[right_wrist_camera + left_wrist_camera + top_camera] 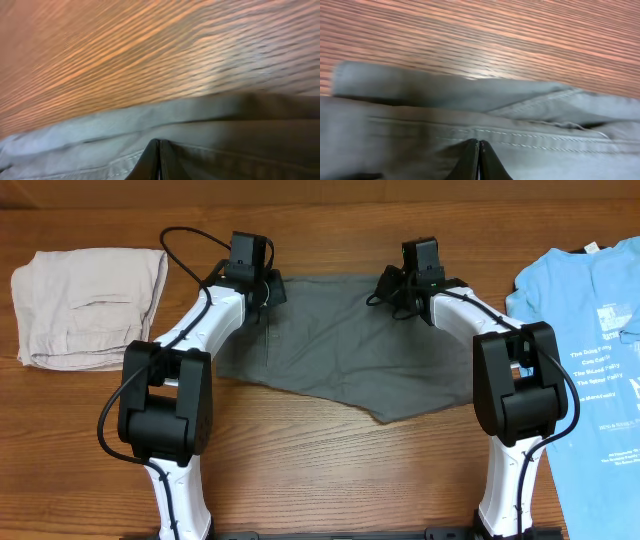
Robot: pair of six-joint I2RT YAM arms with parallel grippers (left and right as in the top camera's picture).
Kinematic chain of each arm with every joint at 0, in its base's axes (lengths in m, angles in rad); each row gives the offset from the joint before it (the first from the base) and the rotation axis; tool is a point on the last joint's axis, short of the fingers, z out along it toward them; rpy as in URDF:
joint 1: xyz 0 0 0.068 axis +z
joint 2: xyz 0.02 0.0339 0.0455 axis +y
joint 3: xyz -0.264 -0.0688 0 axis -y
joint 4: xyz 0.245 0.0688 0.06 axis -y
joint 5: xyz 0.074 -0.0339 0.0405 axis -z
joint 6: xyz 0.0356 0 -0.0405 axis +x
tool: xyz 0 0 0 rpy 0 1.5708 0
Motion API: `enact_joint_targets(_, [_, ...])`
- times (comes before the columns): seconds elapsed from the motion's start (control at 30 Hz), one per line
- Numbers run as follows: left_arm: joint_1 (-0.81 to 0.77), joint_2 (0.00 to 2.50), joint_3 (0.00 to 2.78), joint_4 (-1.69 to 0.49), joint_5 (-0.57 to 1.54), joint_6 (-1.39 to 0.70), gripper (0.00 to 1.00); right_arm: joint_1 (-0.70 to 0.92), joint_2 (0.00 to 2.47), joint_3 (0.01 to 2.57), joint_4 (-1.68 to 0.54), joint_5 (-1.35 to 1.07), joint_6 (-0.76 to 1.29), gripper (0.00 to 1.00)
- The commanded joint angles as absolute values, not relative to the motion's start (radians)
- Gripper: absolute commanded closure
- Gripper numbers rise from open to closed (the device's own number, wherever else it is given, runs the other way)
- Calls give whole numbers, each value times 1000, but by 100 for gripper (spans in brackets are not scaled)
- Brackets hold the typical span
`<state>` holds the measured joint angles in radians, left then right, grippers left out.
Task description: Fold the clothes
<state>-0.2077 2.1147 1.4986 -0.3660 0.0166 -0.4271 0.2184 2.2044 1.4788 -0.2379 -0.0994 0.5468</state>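
Note:
The clothes (340,350), dark-grey woven shorts, lie spread flat in the middle of the wooden table (330,470). Both arms reach to the shorts' far edge. My left gripper (265,292) is at the far left corner and my right gripper (390,288) at the far right part of that edge. In the left wrist view the gripper (479,142) is shut, its tips pinched into the grey cloth (420,90) just short of the stitched waistband. The right wrist view shows the same. That gripper (159,141) is shut, with the cloth (240,125) bunched around its tips.
A pale beige folded garment (90,305) lies at the far left of the table. A light-blue T-shirt with white print (590,350) lies along the right edge, close beside the right arm.

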Motion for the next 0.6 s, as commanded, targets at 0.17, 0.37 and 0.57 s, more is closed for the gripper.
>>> enact_joint_targets(0.17, [-209,2249,1496,-307,-62,-410,96,223,2230,1480,-237,0,550,96])
enact_joint_targets(0.37, [-209,2170,1561,-348,-62,-324,96,202,2203,1502,-215,-1,366,96])
enact_joint_targets(0.57, [-218,1993,1642,-454,-39,-345,96,159,2044,1546,-386,-1,360,96])
